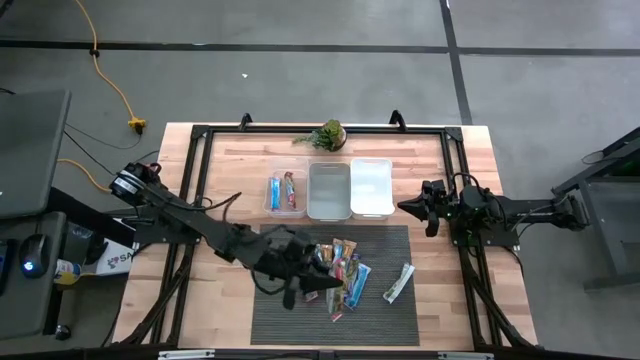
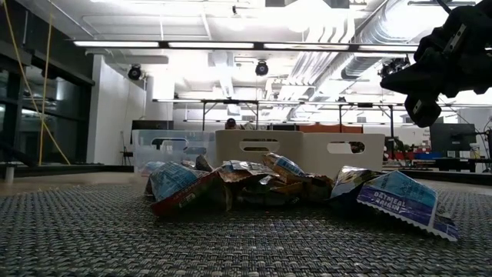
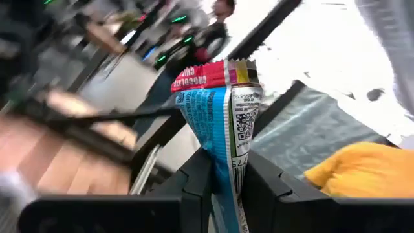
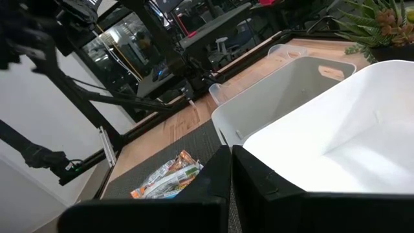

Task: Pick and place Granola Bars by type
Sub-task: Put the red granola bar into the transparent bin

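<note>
- High view: my left gripper (image 1: 325, 287) sits over the dark mat (image 1: 270, 315) near the table's front edge, at the left side of the granola bar pile (image 1: 345, 268). One white-green bar (image 1: 398, 283) lies apart, toward the mat's right edge. Three bins in a row toward the table's back edge: left bin (image 1: 285, 190) already has a blue bar (image 1: 274, 191) and a red bar (image 1: 290, 189), middle bin (image 1: 329, 190) and right bin (image 1: 371, 187) look bare. Plant (image 1: 327, 134) behind them at the back edge.
- Low view: pile heaped mid-mat, a blue oatmeal bar (image 2: 403, 201) leaning at one end. Dark gripper (image 2: 430, 73) hangs beyond the mat, at the top right; it's my right one.
- Left wrist view: my left jaws are clamped on a blue bar w/ red end (image 3: 220, 116), pinched at one end so it stands clear of my fingers (image 3: 194, 188). Prob. bound for a bin by type, I judge.
- Right wrist view: my right gripper (image 4: 231, 169) is clenched, holding nothing, parked near the table's right edge just beside the right bin (image 4: 336, 142), out of the left arm's way.
</note>
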You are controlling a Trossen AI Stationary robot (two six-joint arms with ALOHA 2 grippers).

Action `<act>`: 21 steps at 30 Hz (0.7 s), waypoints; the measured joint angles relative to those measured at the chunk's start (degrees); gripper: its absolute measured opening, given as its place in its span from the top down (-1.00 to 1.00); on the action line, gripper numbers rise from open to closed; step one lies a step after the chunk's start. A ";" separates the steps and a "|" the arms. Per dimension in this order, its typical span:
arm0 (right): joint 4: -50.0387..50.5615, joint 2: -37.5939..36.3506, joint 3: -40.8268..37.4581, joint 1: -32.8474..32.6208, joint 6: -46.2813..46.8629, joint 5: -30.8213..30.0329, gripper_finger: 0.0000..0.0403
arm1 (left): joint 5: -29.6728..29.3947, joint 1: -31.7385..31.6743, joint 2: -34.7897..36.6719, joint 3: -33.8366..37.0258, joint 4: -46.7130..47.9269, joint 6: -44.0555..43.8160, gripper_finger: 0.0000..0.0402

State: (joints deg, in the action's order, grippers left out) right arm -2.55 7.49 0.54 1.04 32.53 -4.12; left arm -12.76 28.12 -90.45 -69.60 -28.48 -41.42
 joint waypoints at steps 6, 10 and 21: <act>0.00 0.00 0.00 -0.02 0.00 0.00 1.00 | 1.14 -0.04 -0.01 0.00 -5.24 7.48 0.70; -0.02 0.00 0.00 -0.02 0.00 0.00 1.00 | -2.19 -0.04 -0.02 0.00 -7.97 11.64 0.70; -0.02 0.00 0.00 0.00 0.00 0.02 1.00 | -34.78 -0.04 4.20 0.04 -9.00 26.25 0.70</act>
State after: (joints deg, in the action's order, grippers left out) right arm -2.57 7.49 0.54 1.04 32.53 -4.10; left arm -47.54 28.08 -86.26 -69.56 -37.48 -15.17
